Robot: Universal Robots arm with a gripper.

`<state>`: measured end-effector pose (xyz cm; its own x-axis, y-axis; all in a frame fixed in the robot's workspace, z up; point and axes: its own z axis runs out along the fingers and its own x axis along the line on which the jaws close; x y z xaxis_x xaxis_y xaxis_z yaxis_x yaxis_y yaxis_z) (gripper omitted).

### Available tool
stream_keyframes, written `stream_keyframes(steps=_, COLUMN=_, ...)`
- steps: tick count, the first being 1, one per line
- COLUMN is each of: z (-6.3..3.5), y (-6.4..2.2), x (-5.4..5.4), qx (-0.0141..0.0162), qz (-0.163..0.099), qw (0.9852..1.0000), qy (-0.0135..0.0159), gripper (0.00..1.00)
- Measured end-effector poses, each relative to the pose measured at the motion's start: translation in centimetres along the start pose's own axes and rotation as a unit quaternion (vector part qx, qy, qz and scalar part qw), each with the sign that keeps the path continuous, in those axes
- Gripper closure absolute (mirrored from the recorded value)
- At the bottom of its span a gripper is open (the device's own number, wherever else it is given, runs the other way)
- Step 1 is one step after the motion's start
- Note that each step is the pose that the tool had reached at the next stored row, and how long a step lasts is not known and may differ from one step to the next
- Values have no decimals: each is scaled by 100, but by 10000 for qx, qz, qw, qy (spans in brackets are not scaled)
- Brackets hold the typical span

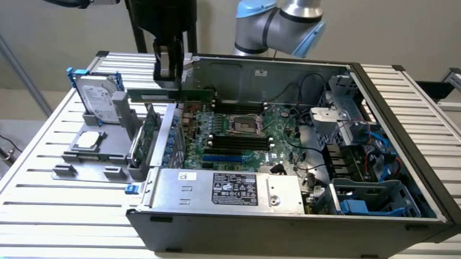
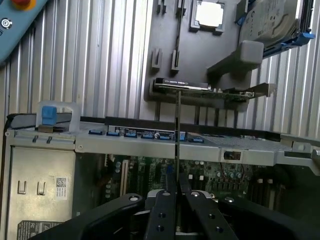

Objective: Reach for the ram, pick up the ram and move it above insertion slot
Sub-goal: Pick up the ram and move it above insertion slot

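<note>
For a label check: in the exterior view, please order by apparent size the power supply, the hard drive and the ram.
1. power supply
2. hard drive
3. ram, a thin strip held in the gripper, edge partly toward the camera.

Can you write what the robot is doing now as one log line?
gripper: shut on ram | ram: lifted, over case edge | slots: empty

Soft, even light falls from above. My slatted desk reads pale and slightly washed out, the computer case interior sits dim, and my pincer is dark and blurred close up.
</note>
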<state>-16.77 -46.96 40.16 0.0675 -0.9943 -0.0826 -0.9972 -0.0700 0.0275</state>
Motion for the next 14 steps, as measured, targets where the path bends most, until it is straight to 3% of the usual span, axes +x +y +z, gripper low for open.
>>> stream_keyframes(steps=14, z=-15, y=-637, x=-10, qx=-1, qz=0, qw=10000, qy=0, gripper=86)
